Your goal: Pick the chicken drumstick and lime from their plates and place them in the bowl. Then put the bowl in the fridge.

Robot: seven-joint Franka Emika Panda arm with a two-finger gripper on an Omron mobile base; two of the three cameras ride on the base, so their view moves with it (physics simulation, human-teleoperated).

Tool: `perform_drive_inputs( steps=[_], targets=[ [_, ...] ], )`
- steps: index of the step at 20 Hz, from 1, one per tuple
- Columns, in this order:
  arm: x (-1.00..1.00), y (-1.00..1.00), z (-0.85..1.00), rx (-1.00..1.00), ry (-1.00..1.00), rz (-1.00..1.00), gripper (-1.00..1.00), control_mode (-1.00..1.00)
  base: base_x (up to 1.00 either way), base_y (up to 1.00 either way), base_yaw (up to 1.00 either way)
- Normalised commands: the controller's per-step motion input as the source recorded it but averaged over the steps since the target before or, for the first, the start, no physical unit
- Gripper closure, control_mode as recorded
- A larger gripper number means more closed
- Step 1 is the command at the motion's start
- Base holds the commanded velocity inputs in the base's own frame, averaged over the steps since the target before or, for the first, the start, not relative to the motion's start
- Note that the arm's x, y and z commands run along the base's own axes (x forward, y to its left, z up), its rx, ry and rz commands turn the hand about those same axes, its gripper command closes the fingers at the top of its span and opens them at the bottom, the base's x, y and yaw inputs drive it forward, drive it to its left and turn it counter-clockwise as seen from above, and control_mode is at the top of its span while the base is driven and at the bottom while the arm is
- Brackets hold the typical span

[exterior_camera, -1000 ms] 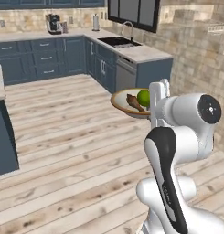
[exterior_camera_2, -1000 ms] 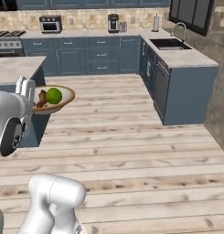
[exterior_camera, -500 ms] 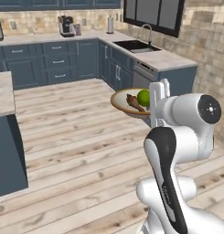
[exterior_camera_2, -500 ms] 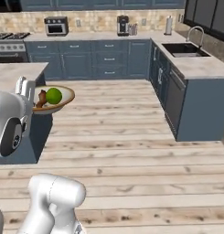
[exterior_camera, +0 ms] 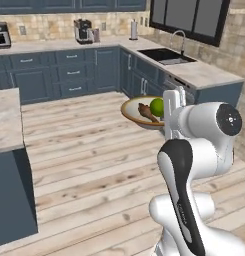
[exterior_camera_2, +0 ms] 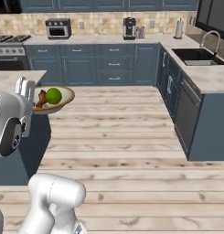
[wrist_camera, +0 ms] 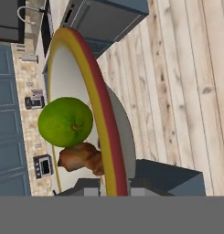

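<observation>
The end effector [wrist_camera: 114,185] is clamped shut on the bowl [exterior_camera: 134,111] rim, so lime [exterior_camera: 157,107] and chicken drumstick [exterior_camera: 145,112] ride level out front, fridge probably somewhere off-camera.

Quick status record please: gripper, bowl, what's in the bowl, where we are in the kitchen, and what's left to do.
gripper: shut on the bowl's rim
bowl: held level in the air above the wooden floor
lime: inside the bowl
chicken drumstick: inside the bowl, beside the lime
surroundings: open floor between an island counter and the sink counter
fridge: not visible in the frames
remaining: bowl not yet in the fridge
</observation>
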Motion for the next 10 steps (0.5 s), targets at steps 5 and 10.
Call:
perform_drive_inputs(
  steps=[5, 10],
  targets=[
    [0.00, 0.00, 0.00, 0.00, 0.00, 0.00, 1.00, 1.00, 0.94, 0.00, 0.08],
    [0.00, 0.00, 0.00, 0.00, 0.00, 0.00, 1.00, 1.00, 0.94, 0.00, 0.08]
  ],
)
